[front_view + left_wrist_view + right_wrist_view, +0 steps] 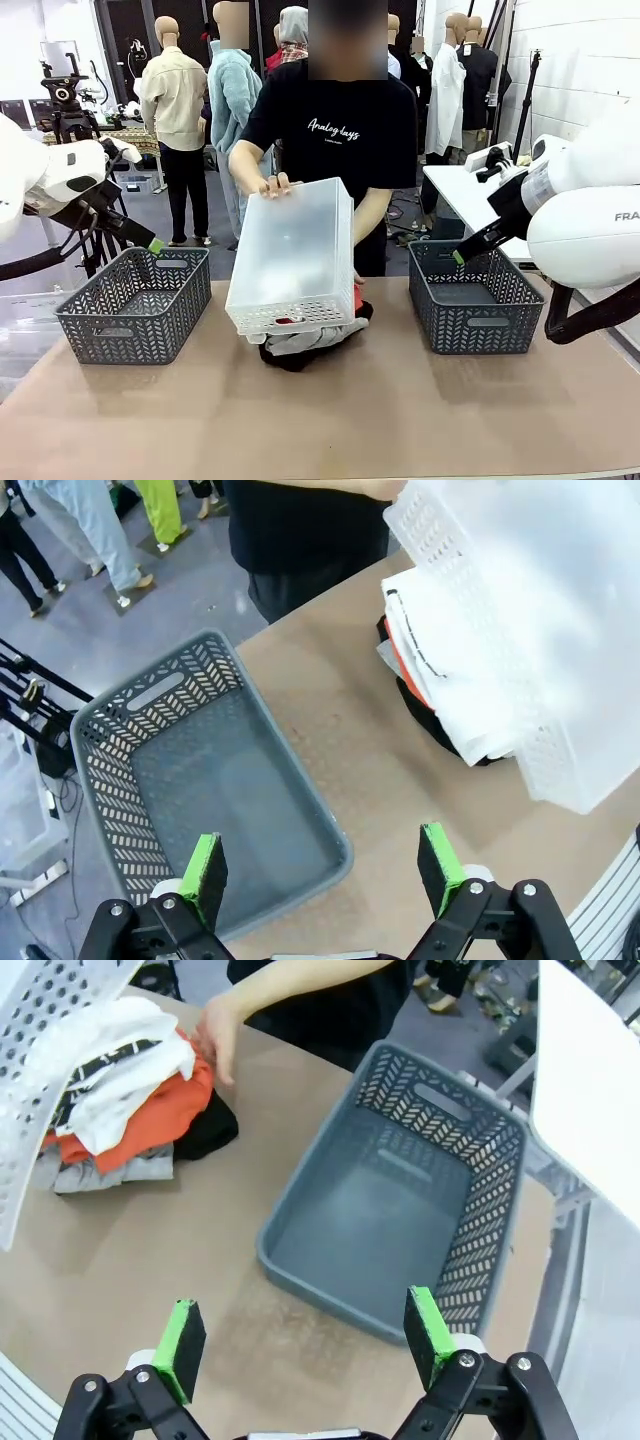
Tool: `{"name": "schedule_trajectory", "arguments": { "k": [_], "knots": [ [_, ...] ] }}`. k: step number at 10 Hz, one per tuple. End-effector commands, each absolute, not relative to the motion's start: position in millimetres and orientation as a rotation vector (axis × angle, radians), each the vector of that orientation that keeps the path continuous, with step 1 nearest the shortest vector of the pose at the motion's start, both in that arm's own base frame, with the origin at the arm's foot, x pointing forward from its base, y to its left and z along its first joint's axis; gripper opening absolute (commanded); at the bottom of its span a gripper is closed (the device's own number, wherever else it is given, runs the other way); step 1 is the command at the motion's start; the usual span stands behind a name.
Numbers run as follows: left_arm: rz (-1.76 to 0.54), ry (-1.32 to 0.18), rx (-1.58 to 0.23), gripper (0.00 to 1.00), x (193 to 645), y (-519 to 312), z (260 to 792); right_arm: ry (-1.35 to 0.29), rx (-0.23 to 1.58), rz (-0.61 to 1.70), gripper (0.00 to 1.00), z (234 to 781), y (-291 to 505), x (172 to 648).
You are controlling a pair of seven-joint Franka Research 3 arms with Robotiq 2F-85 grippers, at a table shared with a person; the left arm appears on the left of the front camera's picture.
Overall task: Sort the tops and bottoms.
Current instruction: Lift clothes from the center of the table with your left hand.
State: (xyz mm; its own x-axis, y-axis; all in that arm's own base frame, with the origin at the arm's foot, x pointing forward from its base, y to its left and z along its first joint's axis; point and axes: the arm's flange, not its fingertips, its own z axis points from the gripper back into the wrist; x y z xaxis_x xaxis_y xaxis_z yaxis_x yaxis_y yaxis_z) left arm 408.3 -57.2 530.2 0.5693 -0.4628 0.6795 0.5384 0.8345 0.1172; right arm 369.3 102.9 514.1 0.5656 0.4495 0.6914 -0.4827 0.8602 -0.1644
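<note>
The tops and bottoms lie in one pile (310, 340) at the table's middle, under a translucent white bin (292, 255) that a person tips up over it. A white top with black print (120, 1065) lies uppermost, over an orange top (150, 1110) and a light grey top (110, 1172). The black bottoms (207, 1128) lie at the pile's base. My left gripper (322, 870) hangs open over the near rim of the left grey basket (150, 780). My right gripper (305, 1335) hangs open beside the right grey basket (400, 1210). Both hold nothing.
The two grey baskets (135, 305) (475, 300) stand at the table's left and right, with nothing in them. The person's hand (215, 1035) rests by the pile. A white side table (590, 1090) stands past the right basket. Bare brown tabletop (320, 420) lies in front.
</note>
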Motion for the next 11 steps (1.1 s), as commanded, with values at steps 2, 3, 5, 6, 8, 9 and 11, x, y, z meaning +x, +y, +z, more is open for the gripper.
{"name": "schedule_trajectory", "arguments": {
  "k": [2, 3, 5, 6, 8, 9, 11],
  "knots": [
    [-0.690, -0.835, -0.139, 1.00, 358.1, -66.0, 570.5, -0.873, 0.151, 0.469, 1.00, 550.7, 50.6, 368.7],
    [-0.733, -0.831, -0.155, 1.00, 349.1, -70.1, 572.4, -0.878, 0.191, 0.457, 1.00, 555.0, 37.9, 370.4],
    [-0.728, -0.774, -0.131, 1.00, 346.7, -76.0, 565.1, -0.837, 0.191, 0.489, 1.00, 550.9, 44.9, 370.7],
    [-0.720, -0.772, -0.117, 1.00, 346.4, -75.3, 565.1, -0.830, 0.213, 0.506, 1.00, 548.1, 49.7, 372.8],
    [-0.696, -0.779, -0.098, 1.00, 346.7, -72.9, 565.8, -0.823, 0.238, 0.538, 1.00, 546.7, 58.0, 371.8],
    [-0.673, -0.764, -0.078, 1.00, 353.4, -71.1, 560.4, -0.836, 0.187, 0.476, 1.00, 551.9, 50.7, 366.7],
    [-0.707, -0.778, -0.136, 1.00, 348.0, -76.4, 569.6, -0.836, 0.187, 0.476, 1.00, 551.9, 50.7, 366.7]
  ]
}}
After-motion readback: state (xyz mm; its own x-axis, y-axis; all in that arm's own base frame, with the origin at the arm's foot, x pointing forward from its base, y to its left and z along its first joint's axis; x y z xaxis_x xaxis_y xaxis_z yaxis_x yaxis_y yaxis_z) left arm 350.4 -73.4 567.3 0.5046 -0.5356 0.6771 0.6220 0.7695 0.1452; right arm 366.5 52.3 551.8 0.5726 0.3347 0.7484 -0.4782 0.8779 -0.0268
